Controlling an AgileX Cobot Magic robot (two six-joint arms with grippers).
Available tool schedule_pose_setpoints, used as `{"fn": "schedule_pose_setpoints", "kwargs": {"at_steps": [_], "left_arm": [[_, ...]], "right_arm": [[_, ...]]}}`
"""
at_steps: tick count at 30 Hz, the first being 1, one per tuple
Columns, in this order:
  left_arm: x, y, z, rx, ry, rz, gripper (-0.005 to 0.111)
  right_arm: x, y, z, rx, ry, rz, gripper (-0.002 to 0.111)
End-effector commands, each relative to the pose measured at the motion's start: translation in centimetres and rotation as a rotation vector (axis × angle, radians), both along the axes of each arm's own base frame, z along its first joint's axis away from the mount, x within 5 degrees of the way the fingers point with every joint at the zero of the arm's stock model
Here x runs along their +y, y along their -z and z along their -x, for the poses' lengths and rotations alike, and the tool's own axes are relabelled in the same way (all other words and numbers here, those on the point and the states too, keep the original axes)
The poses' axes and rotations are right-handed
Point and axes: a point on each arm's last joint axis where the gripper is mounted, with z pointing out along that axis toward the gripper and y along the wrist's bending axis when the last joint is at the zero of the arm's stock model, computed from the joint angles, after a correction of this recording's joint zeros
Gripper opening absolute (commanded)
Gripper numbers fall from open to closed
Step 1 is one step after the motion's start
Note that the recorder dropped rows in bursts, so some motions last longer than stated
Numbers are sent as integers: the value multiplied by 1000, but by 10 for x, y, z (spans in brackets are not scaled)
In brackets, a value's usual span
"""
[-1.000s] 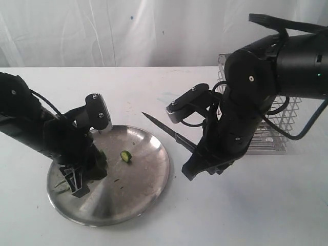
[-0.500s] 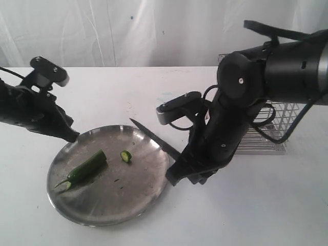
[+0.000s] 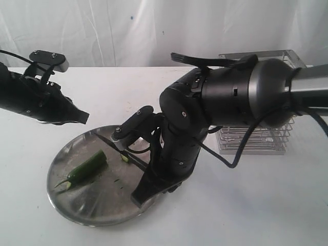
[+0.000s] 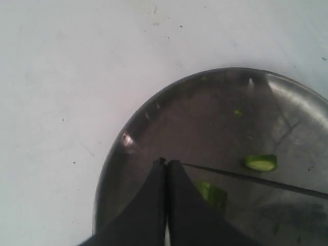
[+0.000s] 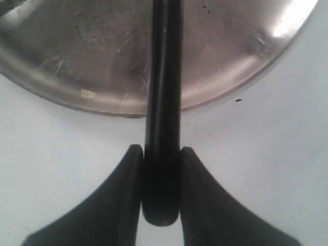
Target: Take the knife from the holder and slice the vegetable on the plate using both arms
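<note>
1. While the right pincer (image 5: 160, 154) grips the black handle of the knife (image 5: 163, 102) between its two fingers, the dark blade reaches out over the plate (image 3: 92, 205), its tip near the far rim.
2. Out in front of that blade lies the vegetable (image 3: 84, 169), a slim green pod resting on the plate's left half, stem end towards the left rim. Its long axis runs roughly crosswise to the blade, which to my eye suits a slicing stroke.
3. One cut slice (image 4: 260, 163) sits apart from the pod, close beside the blade's line.
4. Off to the left, the left pincer (image 4: 166, 165) hangs above the plate's far-left rim with its fingers pressed together, holding nothing. It is clear of the pod.
5. Behind the right arm, the holder (image 3: 256, 133) stands on the white surface (image 3: 256, 205), well apart from the plate.
6. Judging by position, the knife arm is nearer the pod; the blade must shift left towards the cut end, and the left arm would need to come down to steady it.
</note>
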Motion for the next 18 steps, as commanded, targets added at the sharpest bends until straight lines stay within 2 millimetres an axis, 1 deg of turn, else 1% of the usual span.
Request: {"fn": "schedule_pose_setpoints", "kwargs": {"at_steps": [1, 4, 11, 15, 17, 18], "left_arm": [[-1, 0, 0, 22, -10, 36, 0], [-1, 0, 0, 22, -10, 36, 0], [-1, 0, 0, 24, -13, 43, 0], [-3, 2, 0, 35, -17, 56, 0], [-4, 7, -1, 63, -20, 76, 0], [-4, 9, -2, 69, -19, 74, 0]], "right_arm": [[2, -1, 2, 1, -26, -8, 0], [3, -1, 6, 42, -84, -10, 0], [4, 0, 6, 46, -88, -11, 0], [6, 13, 3, 53, -115, 24, 0], [7, 21, 1, 57, -86, 28, 0], [8, 21, 0, 52, -69, 21, 0]]}}
